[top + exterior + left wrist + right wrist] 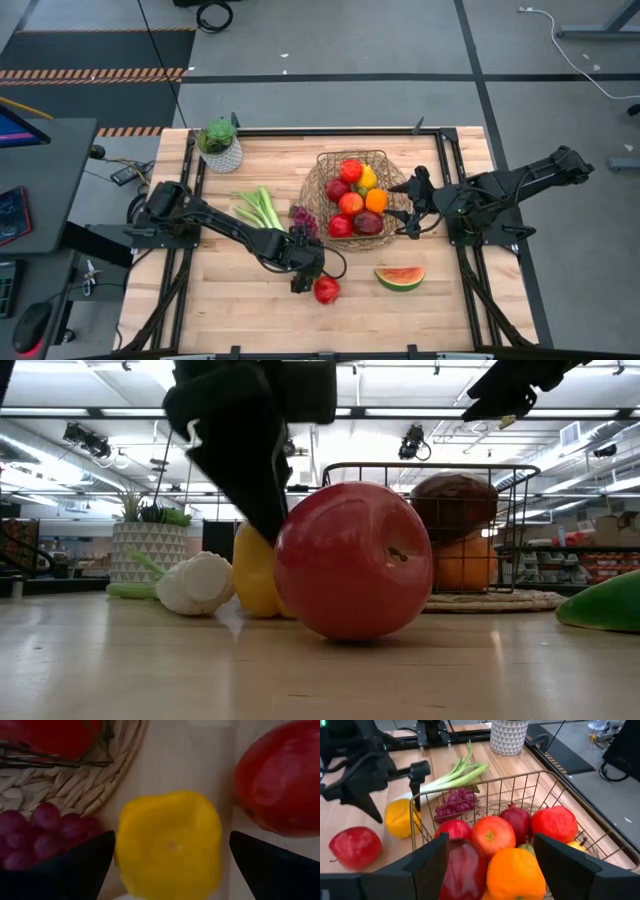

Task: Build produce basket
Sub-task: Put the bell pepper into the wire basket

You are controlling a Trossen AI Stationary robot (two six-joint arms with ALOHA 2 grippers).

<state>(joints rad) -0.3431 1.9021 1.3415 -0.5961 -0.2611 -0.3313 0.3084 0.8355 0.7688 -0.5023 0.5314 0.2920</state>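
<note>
Left pincer [170, 865]: arm stretched low across the bench [200, 300], fingers apart astride the yellow pepper [170, 842], beside a red apple [326, 290]. Right pincer [487, 865]: fingers apart, empty, above the basket [318, 185] at centre-right.

A yellow pepper [170, 842] sits between the left gripper's [170, 865] spread fingers [82, 865]. A red apple [280, 780] lies beside it (purple grapes [45, 827] opposite, against the basket's [70, 785] woven base).
</note>
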